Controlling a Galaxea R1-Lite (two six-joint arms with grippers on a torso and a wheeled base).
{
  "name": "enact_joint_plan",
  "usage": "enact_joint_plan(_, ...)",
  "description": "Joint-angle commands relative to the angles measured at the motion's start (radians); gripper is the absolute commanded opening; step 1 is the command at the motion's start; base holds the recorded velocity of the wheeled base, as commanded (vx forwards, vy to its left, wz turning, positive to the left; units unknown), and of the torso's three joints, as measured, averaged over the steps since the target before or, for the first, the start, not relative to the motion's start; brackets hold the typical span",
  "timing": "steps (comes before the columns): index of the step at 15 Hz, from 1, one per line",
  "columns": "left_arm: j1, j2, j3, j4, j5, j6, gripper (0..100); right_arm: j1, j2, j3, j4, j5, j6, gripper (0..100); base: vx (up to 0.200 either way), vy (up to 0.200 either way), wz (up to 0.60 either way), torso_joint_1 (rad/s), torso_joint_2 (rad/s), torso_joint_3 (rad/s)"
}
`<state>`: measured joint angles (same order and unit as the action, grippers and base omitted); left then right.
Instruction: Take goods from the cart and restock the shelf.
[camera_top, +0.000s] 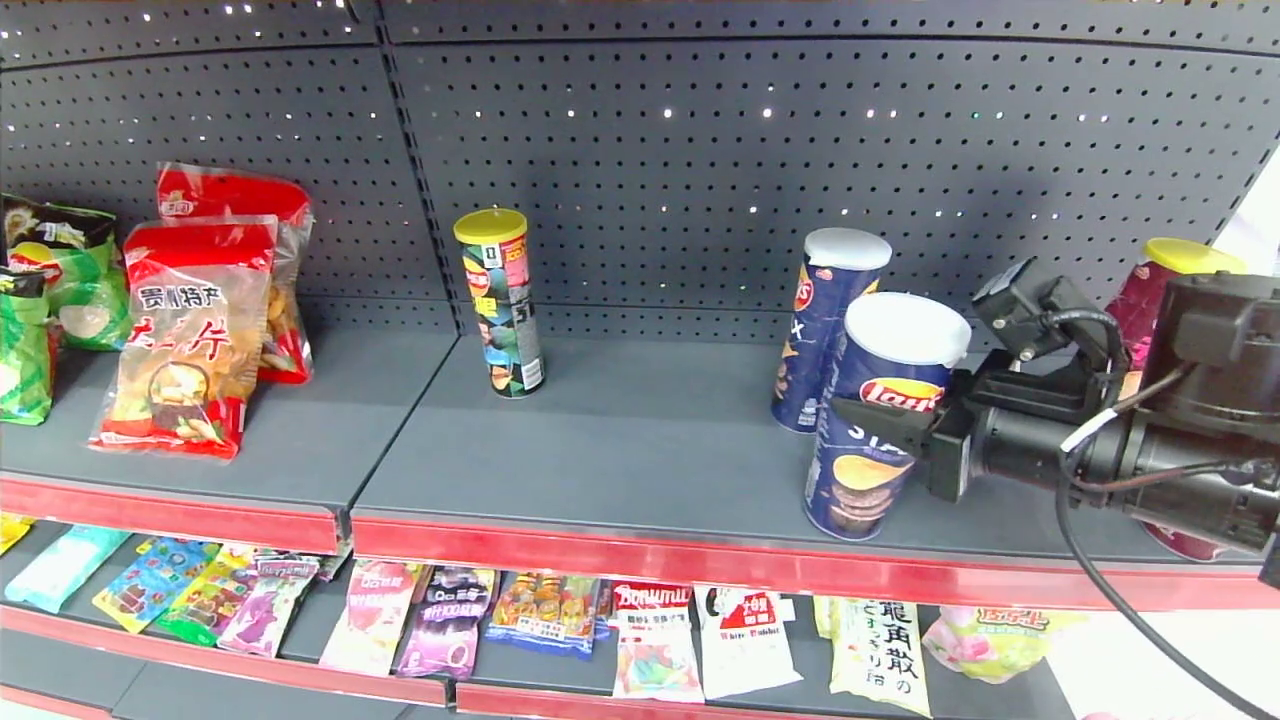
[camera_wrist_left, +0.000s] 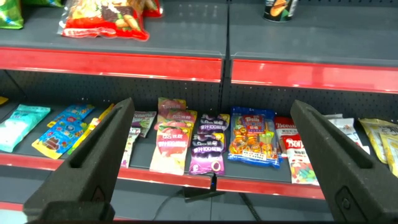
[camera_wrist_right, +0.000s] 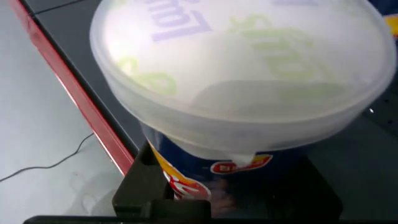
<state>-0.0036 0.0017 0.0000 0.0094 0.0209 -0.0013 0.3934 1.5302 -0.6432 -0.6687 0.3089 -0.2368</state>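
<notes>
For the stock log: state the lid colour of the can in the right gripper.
White lid, dark blue can; clearest in head view.

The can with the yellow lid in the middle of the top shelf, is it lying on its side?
No, the can stands upright on the shelf with its lid on top.

We see a slim yellow-lidded can (camera_top: 499, 303) standing upright on its own. It is well apart from a red snack bag (camera_top: 185, 345) at the left, which leans against a second red bag (camera_top: 255, 215) behind it. Green chip bags (camera_top: 45, 300) sit just beside them. Lower down, flat sachets (camera_top: 545, 612) lie in a row. A dark cable (camera_wrist_right: 46, 165) trails across the pale floor (camera_wrist_right: 37, 106).
</notes>
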Motion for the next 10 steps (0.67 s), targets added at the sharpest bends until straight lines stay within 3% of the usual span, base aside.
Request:
enact_joint_plan(1,0.001,0.001,0.000,0.000,0.001,0.000,100,-0.015,0.024,-0.026,0.003,0.033,-0.002,0,0.000,0.000,0.00,0.000,0.00,0.000)
enact_joint_plan(10,0.001,0.000,0.000,0.000,0.001,0.000,100,-0.071,0.110,-0.089,0.008,0.260,-0.072,0,0.000,0.000,0.00,0.000,0.00,0.000)
